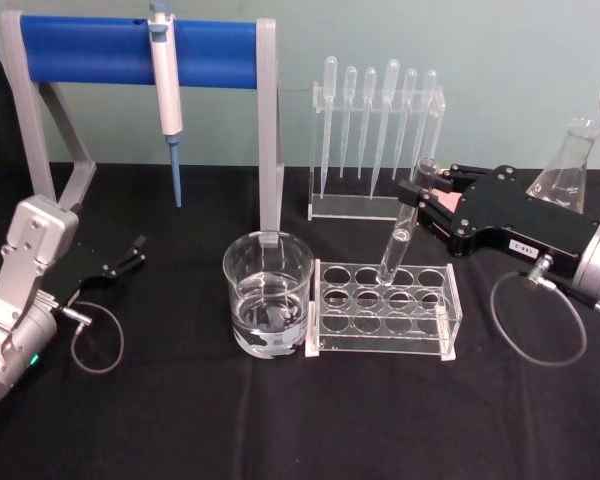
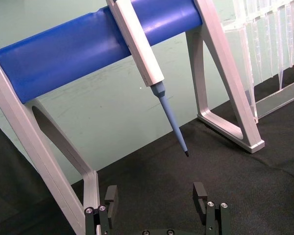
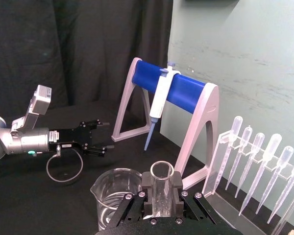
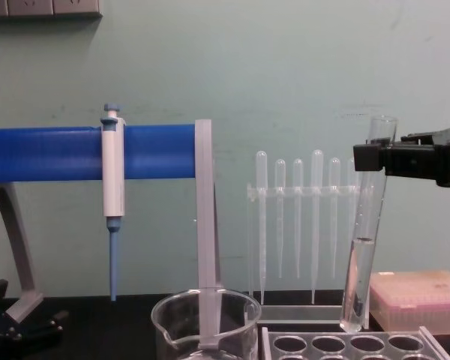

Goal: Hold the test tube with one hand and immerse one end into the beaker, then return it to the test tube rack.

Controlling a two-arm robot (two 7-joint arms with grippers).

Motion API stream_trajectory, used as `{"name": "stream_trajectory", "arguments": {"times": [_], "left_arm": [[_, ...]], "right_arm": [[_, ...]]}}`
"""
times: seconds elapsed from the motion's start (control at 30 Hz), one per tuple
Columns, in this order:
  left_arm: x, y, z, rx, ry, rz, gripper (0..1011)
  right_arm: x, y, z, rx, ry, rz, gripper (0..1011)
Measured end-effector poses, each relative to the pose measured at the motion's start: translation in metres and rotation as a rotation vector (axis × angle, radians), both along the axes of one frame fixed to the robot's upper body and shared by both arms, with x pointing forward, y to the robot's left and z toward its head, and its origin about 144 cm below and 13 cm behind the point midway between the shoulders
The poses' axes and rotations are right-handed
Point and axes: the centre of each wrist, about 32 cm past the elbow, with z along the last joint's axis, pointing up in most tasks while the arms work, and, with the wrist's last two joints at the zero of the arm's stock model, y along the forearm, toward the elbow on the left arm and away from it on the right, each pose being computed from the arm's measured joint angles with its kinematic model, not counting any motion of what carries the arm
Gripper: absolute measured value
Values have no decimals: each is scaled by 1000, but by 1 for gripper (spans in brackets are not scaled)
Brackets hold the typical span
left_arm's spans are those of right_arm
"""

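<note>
Head view: a black cloth (image 1: 280,430) covers the tabletop, and a pale green wall (image 1: 500,50) stands behind. The beaker (image 1: 268,300) is smooth clear glass holding water. It stands just beside the left end of the rack (image 1: 385,312), a clear plastic block with round holes. The tube (image 1: 395,248) is slim clear glass and leans with its rim toward the right, its lower end at a rear-row hole. The right gripper (image 1: 426,190), matte black on a silver wrist, reaches in from the right with its jaws closed on the tube near the rim. The left gripper (image 1: 135,252) sits low at the left, well apart, jaws spread and empty. Behind are a grey stand (image 1: 270,120) with a blue bar, a white pipettor (image 1: 165,90), plastic droppers (image 1: 380,125) and a glass flask (image 1: 565,170).

Left wrist view: the left gripper (image 2: 156,196) has its jaws wide apart above the cloth, with the pipettor's blue tip (image 2: 174,122) beyond.

Right wrist view: the tube's open, flared mouth (image 3: 161,170) sits clamped between the jaws. The beaker (image 3: 112,191) is below, and the left gripper (image 3: 104,135) is far off before a dark curtain (image 3: 63,49).

Chest view: the tube (image 4: 364,255) is nearly upright and holds clear liquid in its lower part. Its round end is at the rack's (image 4: 345,345) top, and whether it has entered a hole cannot be told. A pink box (image 4: 416,300) lies behind.
</note>
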Motion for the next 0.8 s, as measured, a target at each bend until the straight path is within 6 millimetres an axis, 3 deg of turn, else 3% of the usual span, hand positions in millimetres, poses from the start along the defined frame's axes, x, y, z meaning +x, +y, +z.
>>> {"name": "stream_trajectory", "arguments": {"times": [0.8], "left_arm": [[0, 0, 0, 0, 0, 0, 1000]], "right_arm": [[0, 0, 0, 0, 0, 0, 224]]}}
